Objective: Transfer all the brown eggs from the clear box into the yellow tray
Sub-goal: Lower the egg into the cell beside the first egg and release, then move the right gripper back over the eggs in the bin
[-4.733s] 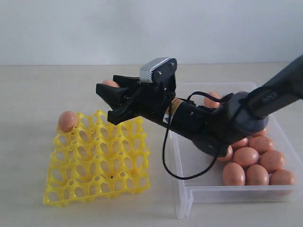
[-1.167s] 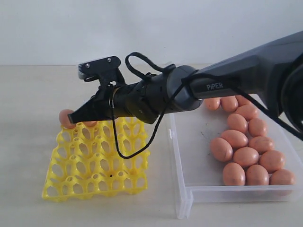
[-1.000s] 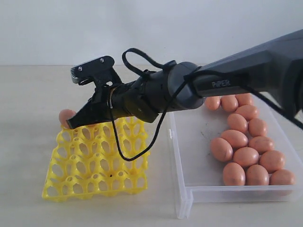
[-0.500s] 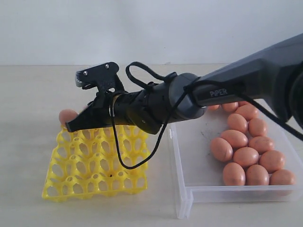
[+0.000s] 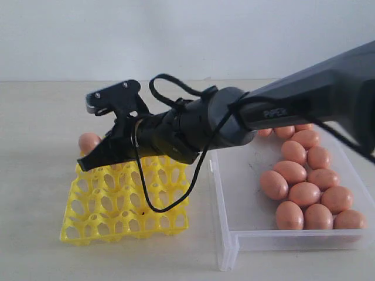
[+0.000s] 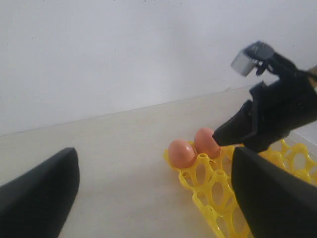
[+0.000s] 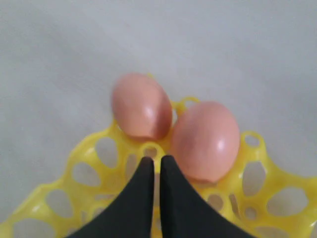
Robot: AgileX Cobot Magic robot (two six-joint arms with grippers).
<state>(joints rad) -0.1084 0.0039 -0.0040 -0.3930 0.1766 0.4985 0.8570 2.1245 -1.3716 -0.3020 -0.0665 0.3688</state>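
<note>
Two brown eggs (image 7: pixel 141 106) (image 7: pixel 205 141) sit side by side in the far corner cups of the yellow tray (image 5: pixel 126 199). In the exterior view only one egg (image 5: pixel 89 142) shows; the arm hides the other. My right gripper (image 7: pixel 156 161) is shut and empty, its tips (image 5: pixel 82 165) down at the tray's peg just short of both eggs. Several brown eggs (image 5: pixel 304 194) lie in the clear box (image 5: pixel 218 193) on the right. My left gripper (image 6: pixel 153 198) is open and holds nothing; it looks at the tray corner (image 6: pixel 208 183) from a distance.
The right arm (image 5: pixel 281 111) stretches from the right over the clear box's left part and the tray. A black cable (image 5: pixel 146 193) loops down from the wrist over the tray. Bare tabletop (image 5: pixel 35 175) lies left of the tray and in front of it.
The egg carried earlier now sits in the tray beside the first one. Over the last second the shut right gripper came down at that corner, and the tray shifted a little to the right.
</note>
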